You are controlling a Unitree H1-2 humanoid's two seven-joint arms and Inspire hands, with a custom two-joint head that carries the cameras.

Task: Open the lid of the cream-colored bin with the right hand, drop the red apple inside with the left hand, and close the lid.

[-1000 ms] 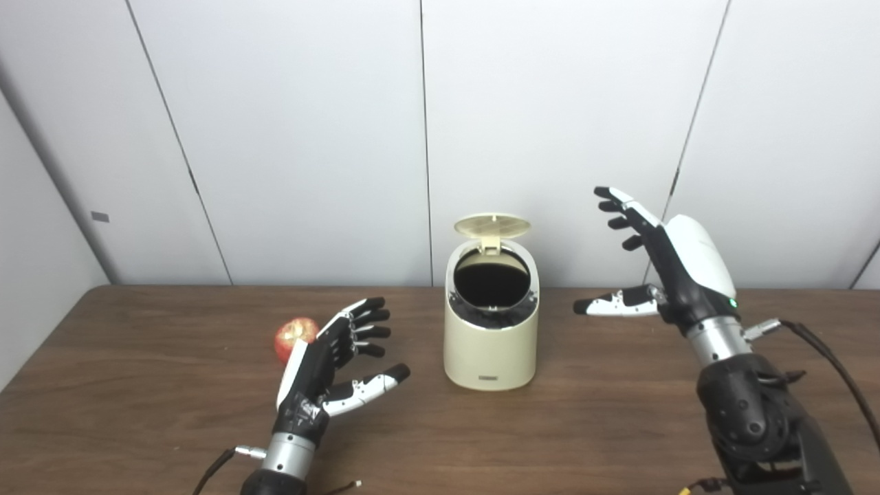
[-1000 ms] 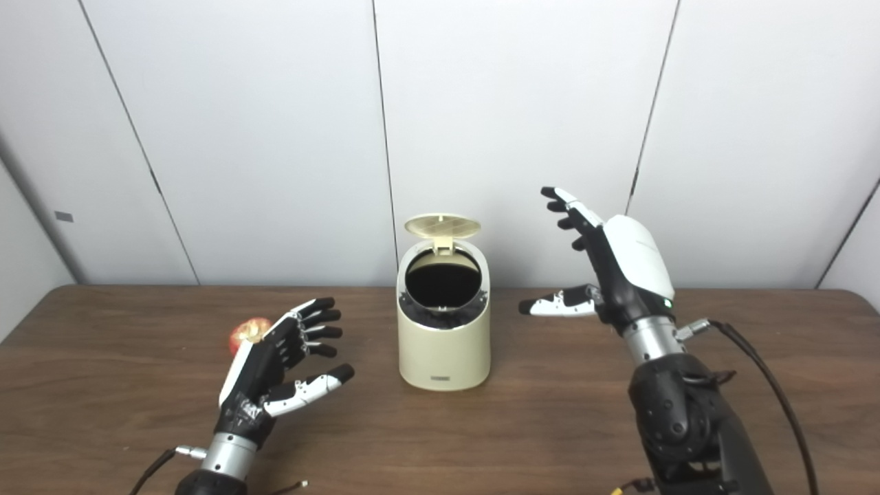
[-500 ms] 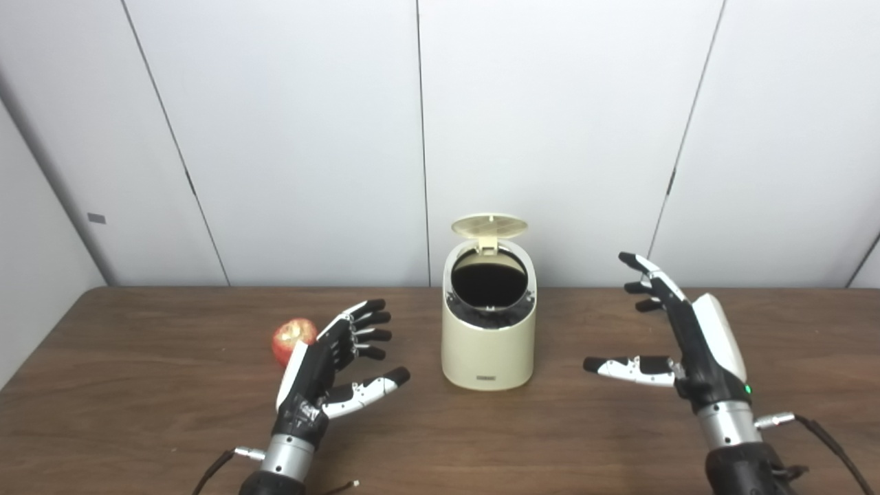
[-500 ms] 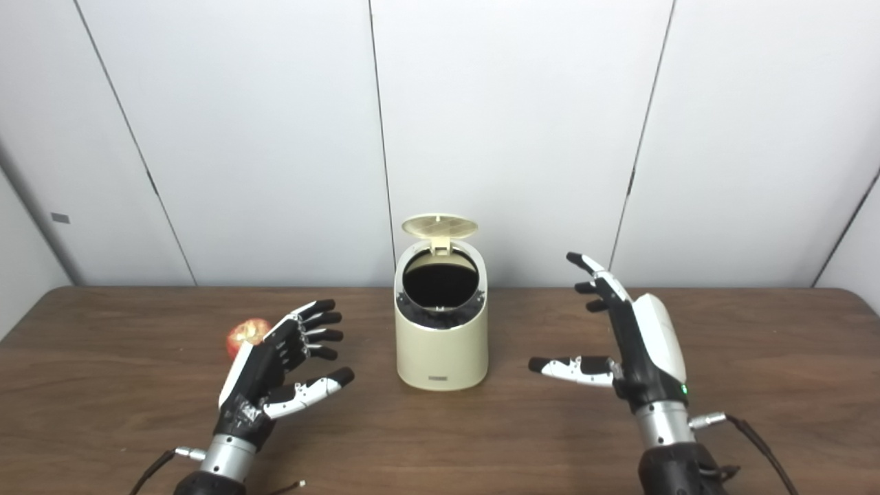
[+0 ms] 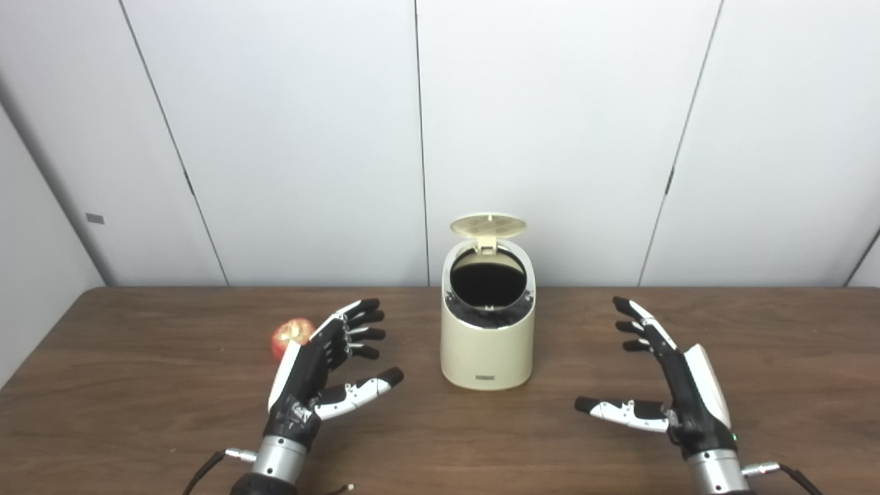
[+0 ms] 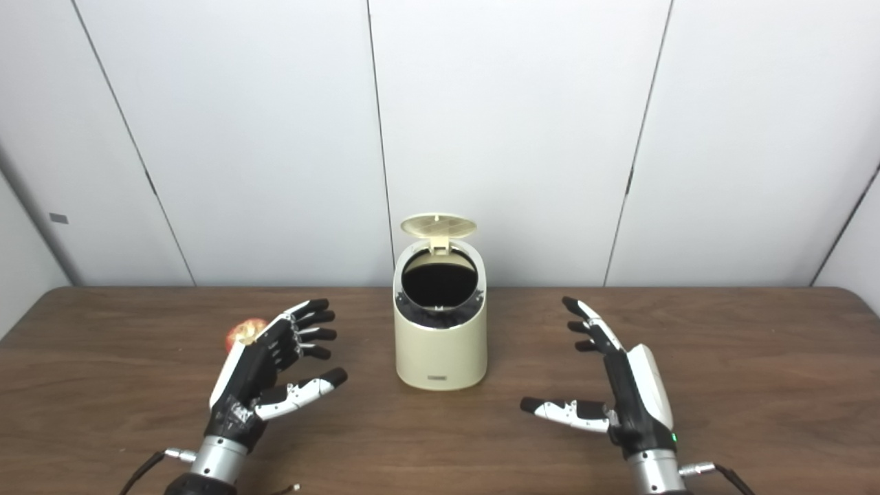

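On the left part of the brown table (image 5: 137, 385) the red apple (image 5: 289, 335) sits near the far side, its right edge hidden behind the fingers of the left hand (image 5: 313, 375); too little of it shows to tell which way its stem points. That hand hovers just in front of the apple with fingers spread and thumb out toward the bin, holding nothing. At the middle stands the cream-colored bin (image 5: 488, 344), upright with its long axis vertical, its round mouth slanting toward the camera and dark inside, so its contents cannot be made out. The lid (image 5: 488, 225) is raised at the back on its hinge. To the right, well apart from the bin, the right hand (image 6: 629, 395) is also spread and empty, its wrist cut off by the bottom edge
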